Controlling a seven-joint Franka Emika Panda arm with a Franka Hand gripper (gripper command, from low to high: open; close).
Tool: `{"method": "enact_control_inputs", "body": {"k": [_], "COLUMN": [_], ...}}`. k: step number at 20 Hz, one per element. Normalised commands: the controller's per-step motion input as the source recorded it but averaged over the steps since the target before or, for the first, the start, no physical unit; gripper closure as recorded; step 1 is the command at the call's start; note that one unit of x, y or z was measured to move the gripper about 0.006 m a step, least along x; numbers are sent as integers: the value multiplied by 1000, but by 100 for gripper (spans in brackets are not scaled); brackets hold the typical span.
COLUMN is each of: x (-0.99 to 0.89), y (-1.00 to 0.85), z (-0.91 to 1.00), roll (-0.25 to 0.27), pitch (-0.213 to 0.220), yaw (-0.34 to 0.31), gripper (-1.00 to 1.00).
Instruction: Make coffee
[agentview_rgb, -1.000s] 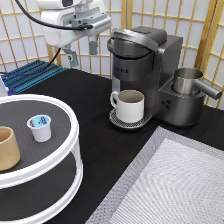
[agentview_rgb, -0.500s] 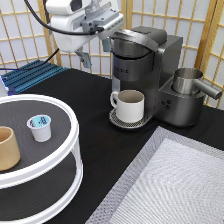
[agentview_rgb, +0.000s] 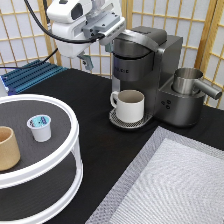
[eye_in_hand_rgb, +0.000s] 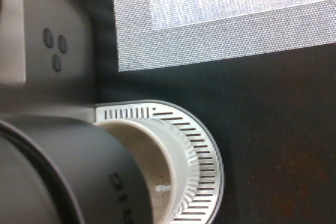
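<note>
Hovering at the coffee maker's (agentview_rgb: 150, 65) lid, the hand (agentview_rgb: 89, 61) looks placed to work that lid, its fingers part open, while the pod (agentview_rgb: 39, 127) waits on the round tray (agentview_rgb: 60, 165), mug (agentview_rgb: 130, 105) underneath the spout.

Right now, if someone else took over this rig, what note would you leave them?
Hand: above the coffee machine, at its lid, holding nothing that shows.
Pod: on the round tray's top shelf, beside the tan cup; not picked up.
Mug: set on the machine's drip grate.
Done: mug placed.
Left: pod not yet in the machine, no brew.
</note>
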Motion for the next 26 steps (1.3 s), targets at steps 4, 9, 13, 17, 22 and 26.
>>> {"method": "enact_control_inputs", "body": {"k": [4, 9, 13, 17, 22, 26], "x": [319, 316, 354, 294, 190, 166], "y": [319, 253, 344, 383, 406, 489], "z": [384, 621, 689, 584, 561, 616], "roll": [0, 0, -9, -3, -23, -71], "pitch": [62, 64, 100, 146, 168, 152], "yaw": [0, 0, 0, 0, 0, 0], "gripper": [-100, -100, -100, -100, -100, -100]}}
